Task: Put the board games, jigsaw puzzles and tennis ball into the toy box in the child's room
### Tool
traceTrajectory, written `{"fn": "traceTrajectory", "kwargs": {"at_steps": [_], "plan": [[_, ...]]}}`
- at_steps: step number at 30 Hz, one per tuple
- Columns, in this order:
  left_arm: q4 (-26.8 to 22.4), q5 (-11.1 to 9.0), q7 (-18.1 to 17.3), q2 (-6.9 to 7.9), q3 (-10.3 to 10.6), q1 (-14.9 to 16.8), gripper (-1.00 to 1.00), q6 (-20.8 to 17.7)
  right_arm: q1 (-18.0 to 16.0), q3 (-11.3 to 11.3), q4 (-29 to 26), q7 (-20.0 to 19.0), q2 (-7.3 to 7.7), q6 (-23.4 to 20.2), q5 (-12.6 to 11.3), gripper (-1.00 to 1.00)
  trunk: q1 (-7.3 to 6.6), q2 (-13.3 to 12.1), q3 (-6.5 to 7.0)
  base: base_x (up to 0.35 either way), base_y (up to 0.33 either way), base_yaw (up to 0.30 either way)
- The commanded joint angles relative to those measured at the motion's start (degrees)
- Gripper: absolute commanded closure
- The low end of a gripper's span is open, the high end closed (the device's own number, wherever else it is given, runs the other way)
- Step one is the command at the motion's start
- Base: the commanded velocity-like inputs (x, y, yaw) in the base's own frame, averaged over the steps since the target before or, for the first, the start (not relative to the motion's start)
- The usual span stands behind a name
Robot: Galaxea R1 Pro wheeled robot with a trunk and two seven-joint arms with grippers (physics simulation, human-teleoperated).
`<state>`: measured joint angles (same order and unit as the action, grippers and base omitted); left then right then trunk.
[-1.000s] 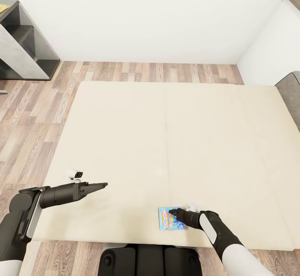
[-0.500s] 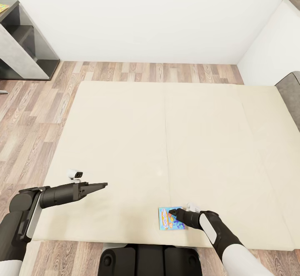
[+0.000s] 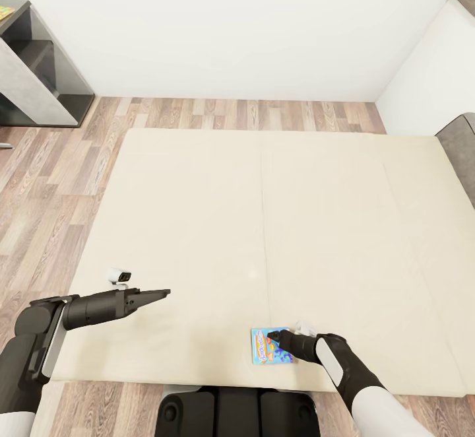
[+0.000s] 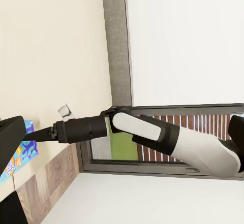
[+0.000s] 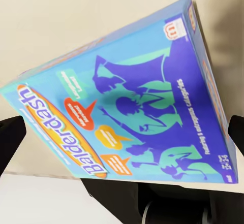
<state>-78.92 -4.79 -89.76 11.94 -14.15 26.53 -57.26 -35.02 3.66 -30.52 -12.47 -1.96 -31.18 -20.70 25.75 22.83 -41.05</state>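
The bed (image 3: 264,226) is taking up most of the head view, its cream mattress bare apart from one blue board game (image 3: 267,346) lying flat near the near edge, just in front of the robot's base. No second game box is showing on the mattress, so one of the two bed games is probably already dealt with, though that is a judgement from the bare mattress.

At the far left, a corner of the dark grey counter (image 3: 33,67) is standing against the wall, with a sliver of something colourful on its top edge; the toy box and the remaining toys are out of sight.

The right pincer (image 3: 276,339) is reaching over the blue board game's right edge. In the right wrist view the box (image 5: 127,107) is sitting between two dark fingertips (image 5: 11,135) that look spread to either side of it, so the jaws appear released and not yet clenched on it.

The left pincer (image 3: 161,294) is hanging above bare mattress, well apart from the game, grasping nothing; I cannot tell whether its jaws are apart or together.

The carry to the toy box is left to do.
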Motion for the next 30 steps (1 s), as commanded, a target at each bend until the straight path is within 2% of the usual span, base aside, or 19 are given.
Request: {"fn": "traceTrajectory", "kwargs": {"at_steps": [1,9,19,30], "plan": [[-0.01,0.04,-0.24,0.02,0.01,0.02,-1.00,-0.62,0.00,0.38,-0.07,-0.12,-0.06,-0.39,-0.04,-1.00,0.03,0.09,-0.06,0.000,0.000,0.000],[-0.01,0.04,-0.24,0.02,0.02,0.02,-1.00,-0.59,0.00,0.32,-0.07,0.27,-0.06,-0.37,0.01,-1.00,0.03,0.09,-0.06,0.000,0.000,0.000],[-0.01,0.04,-0.24,0.02,0.08,0.02,-1.00,-0.57,-0.01,0.30,0.01,5.57,-0.07,-0.16,-0.03,-1.00,0.03,0.09,-0.06,0.000,0.000,0.000],[-0.01,0.00,-0.24,0.00,0.09,0.02,-1.00,-0.57,0.01,0.29,0.02,6.63,-0.14,0.16,0.04,-1.00,0.03,0.09,-0.06,0.000,0.000,0.000]]}}
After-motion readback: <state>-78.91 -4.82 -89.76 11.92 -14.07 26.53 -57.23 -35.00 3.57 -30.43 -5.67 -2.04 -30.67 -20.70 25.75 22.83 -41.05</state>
